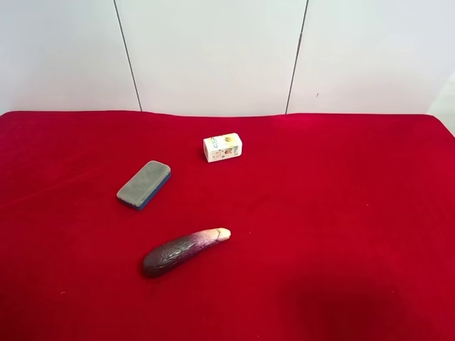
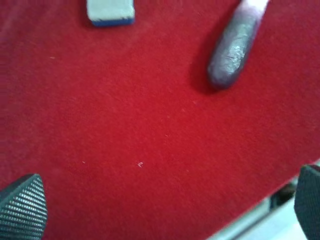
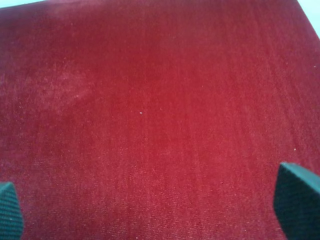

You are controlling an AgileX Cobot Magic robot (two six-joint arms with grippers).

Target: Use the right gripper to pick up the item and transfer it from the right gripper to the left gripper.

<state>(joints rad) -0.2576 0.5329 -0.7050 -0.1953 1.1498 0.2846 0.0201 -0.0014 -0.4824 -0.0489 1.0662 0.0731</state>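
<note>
The item, a flat grey-faced block with blue backing, lies on the red cloth left of centre in the exterior high view. Its end also shows in the left wrist view. No arm shows in the exterior high view. My right gripper is open and empty over bare red cloth, only its two fingertips showing. My left gripper is open and empty over the cloth near the table's edge, well apart from the item.
A purple eggplant lies in front of the item and shows in the left wrist view. A small white printed box stands behind it. The red cloth covers the table. White wall panels stand behind.
</note>
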